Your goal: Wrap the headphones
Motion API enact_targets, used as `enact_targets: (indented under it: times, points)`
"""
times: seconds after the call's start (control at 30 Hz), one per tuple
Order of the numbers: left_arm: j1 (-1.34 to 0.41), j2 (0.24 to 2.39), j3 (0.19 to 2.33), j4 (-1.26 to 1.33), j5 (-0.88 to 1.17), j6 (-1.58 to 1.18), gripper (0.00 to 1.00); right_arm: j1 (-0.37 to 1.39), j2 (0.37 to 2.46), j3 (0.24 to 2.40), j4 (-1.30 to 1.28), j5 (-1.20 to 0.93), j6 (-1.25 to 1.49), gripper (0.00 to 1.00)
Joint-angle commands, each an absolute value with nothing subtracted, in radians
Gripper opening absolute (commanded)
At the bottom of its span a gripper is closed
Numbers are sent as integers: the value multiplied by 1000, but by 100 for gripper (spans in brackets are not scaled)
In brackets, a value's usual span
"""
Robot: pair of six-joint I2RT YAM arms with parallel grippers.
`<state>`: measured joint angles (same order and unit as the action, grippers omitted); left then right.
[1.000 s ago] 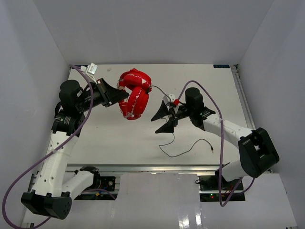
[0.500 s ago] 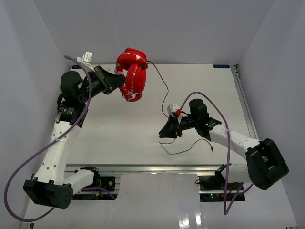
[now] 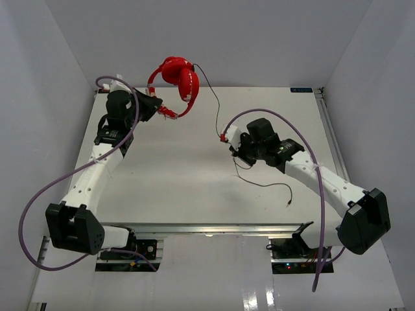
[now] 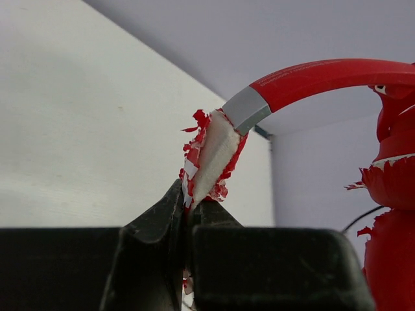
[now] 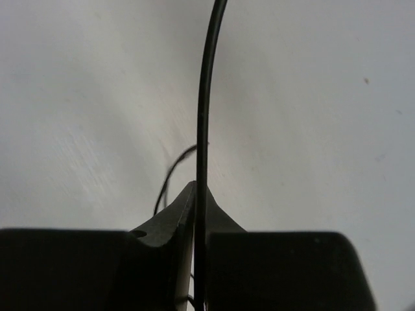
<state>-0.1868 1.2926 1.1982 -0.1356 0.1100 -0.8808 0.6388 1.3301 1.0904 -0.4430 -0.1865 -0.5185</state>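
Observation:
The red headphones [image 3: 178, 74] hang in the air over the table's far left edge. My left gripper [image 3: 157, 105] is shut on the torn, whitish padded end of the headband [image 4: 214, 149]. The band [image 4: 318, 74] arcs right to a red earcup [image 4: 392, 188]. The thin black cable [image 3: 211, 97] drops from the earcups to my right gripper [image 3: 236, 154], which is shut on it at mid-table. In the right wrist view the cable [image 5: 206, 97] runs straight up from between the closed fingertips [image 5: 200, 194]. Its loose end [image 3: 287, 203] trails on the table.
White walls enclose the table [image 3: 162, 188] at the back and on both sides. A thick purple robot cable [image 3: 285, 120] loops over the right arm, and another [image 3: 39, 201] hangs beside the left arm. A metal rail [image 3: 207, 228] runs along the near edge.
My left gripper has moved the headphones lower and toward the back wall. My right gripper has come down and shut on the cable.

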Motion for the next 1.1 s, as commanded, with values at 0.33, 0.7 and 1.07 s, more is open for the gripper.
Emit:
enact_targets:
  times: [0.33, 0.7, 1.07]
  points:
    - [-435, 1668, 1308, -309, -184, -473, 0, 852, 1343, 1032, -412, 716, -1000, 8]
    - [-564, 1818, 1382, -334, -36, -393, 0, 935, 1411, 1272, -570, 518, -959, 8]
    - [-671, 1624, 1158, -241, 40, -372, 0, 773, 1332, 1272, -526, 391, -896, 8]
